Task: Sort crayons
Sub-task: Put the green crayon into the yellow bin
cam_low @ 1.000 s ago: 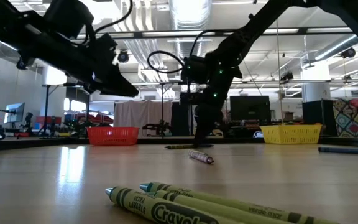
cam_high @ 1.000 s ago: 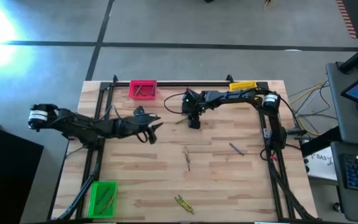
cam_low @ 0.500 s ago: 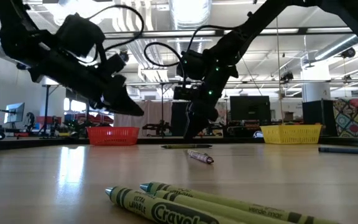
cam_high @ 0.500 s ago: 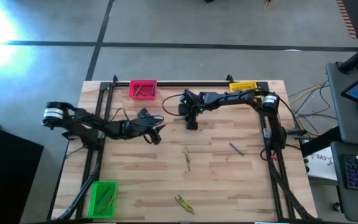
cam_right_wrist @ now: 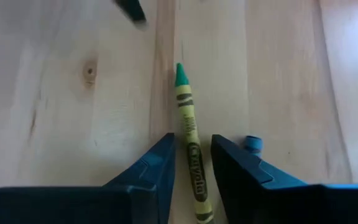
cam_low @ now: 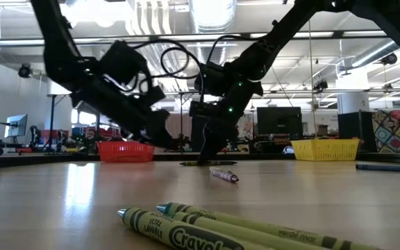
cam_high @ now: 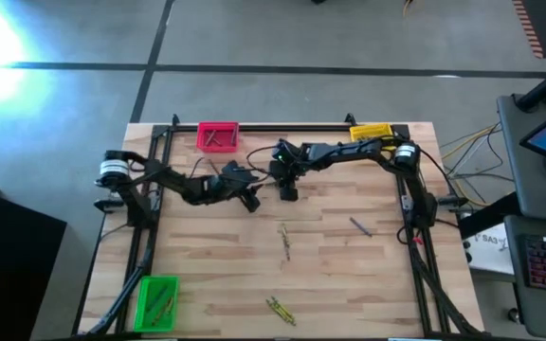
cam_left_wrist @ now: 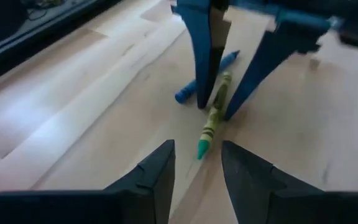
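Lying nearest the low camera, three olive crayons (cam_low: 235,229) are untouched. Farther back, the right gripper (cam_high: 289,192) is seen lowered over a green-tipped crayon (cam_right_wrist: 189,140), fingers narrowed from a wider gap, straddling it, grip not yet confirmed. The left gripper (cam_high: 250,201) has been swung in beside it, part open, empty. Pickup is judged imminent.
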